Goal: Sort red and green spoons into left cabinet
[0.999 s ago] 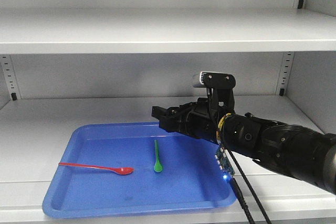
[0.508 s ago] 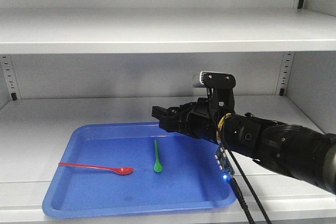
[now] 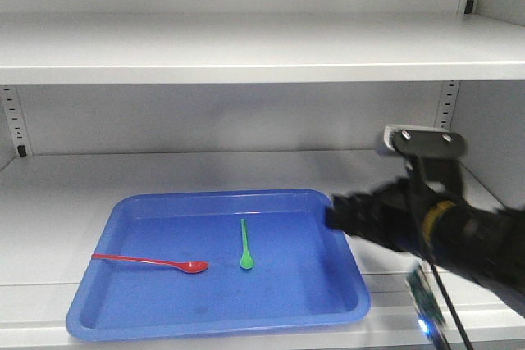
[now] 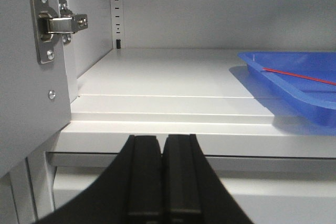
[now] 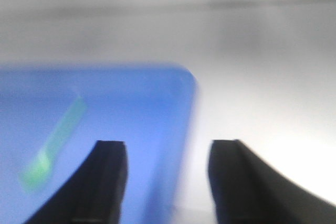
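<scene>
Both spoons lie in the blue tray (image 3: pixel 336 305) on the left cabinet (image 3: pixel 246 47) shelf: the red spoon (image 3: pixel 152 263) at the left, the green spoon (image 3: pixel 245 245) near the middle. The right gripper (image 5: pixel 167 182) (blurred) has its jaws spread, empty, above the tray's right edge. The left gripper (image 4: pixel 163 179) is closed on nothing, near the shelf's front edge.

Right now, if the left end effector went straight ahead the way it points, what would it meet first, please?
Probably the front edge of the grey cabinet shelf, just ahead of the shut left end effector. The blue tray with the red spoon lies off to its right. Depth is unclear.
</scene>
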`<state>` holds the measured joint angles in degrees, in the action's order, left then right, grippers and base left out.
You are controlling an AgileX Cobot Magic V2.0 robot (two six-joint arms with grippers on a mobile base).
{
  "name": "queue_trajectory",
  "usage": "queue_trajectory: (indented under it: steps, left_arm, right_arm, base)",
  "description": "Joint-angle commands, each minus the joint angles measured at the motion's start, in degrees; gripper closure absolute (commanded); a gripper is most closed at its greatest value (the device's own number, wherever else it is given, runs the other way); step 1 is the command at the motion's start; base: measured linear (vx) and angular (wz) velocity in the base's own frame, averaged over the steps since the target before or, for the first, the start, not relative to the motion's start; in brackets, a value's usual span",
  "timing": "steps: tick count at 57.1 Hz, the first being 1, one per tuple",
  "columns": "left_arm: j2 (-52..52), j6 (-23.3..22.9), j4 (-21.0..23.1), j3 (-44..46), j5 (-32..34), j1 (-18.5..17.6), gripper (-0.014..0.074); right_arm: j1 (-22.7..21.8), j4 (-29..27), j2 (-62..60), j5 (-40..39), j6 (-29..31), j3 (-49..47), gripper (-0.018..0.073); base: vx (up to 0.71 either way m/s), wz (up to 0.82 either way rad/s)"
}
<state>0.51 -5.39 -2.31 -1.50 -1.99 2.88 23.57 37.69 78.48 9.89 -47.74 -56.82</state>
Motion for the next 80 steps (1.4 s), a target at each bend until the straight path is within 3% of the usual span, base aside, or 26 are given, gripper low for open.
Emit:
queue_trajectory:
  steps: [1, 7, 14, 22, 27, 34, 46, 62, 80]
  left_arm:
    - [1.2, -0.5, 0.0, 0.1, 4.5, 0.0, 0.0603]
    - [1.2, -0.5, 0.0, 0.1, 4.5, 0.0, 0.0603]
    - [1.2, -0.5, 0.0, 0.1, 4.5, 0.0, 0.0603]
    - [1.2, -0.5, 0.0, 0.1, 4.5, 0.0, 0.0603]
    - [1.2, -0.5, 0.0, 0.1, 4.5, 0.0, 0.0603]
    - [1.2, -0.5, 0.0, 0.1, 4.5, 0.0, 0.0603]
    - [1.2, -0.5, 0.0, 0.1, 4.5, 0.0, 0.0603]
    - [1.2, -0.5, 0.0, 0.1, 4.5, 0.0, 0.0603]
    - [1.1, -0.5, 0.0, 0.1, 4.3, 0.0, 0.0603]
  right_arm:
    - [-0.8, -2.6, -8.8, 2.4, 9.2, 3.7, 0.0284]
    - [-4.9, -8.1, -17.1, 3.8, 17.7, 10.3, 0.0425]
    - [-11.7, -13.2, -25.6, 1.1, 22.2, 17.2, 0.0570]
    - [-17.9, -15.3, -34.7, -4.0, 23.6, 25.8, 0.0571]
    - [-19.7, -15.4, -40.5, -6.7, 28.3, 31.3, 0.0570]
    - [-20.2, -16.9, -48.2, -9.1, 36.4, 38.8, 0.0568]
    - [-20.2, -26.8, -60.6, -9.6, 46.1, 48.7, 0.0568]
    - [-20.0, -29.2, -80.4, -10.4, 46.2, 59.4, 0.0568]
    - [-20.1, -29.3, -80.0, -6.3, 46.4, 59.1, 0.0568]
  base:
    - [0.00, 0.00]
    - [0.00, 0.00]
    - [0.00, 0.00]
    - [0.00, 0.00]
    - [0.00, 0.00]
    - [0.00, 0.00]
    - [0.00, 0.00]
    - [0.00, 0.00]
    - [0.00, 0.00]
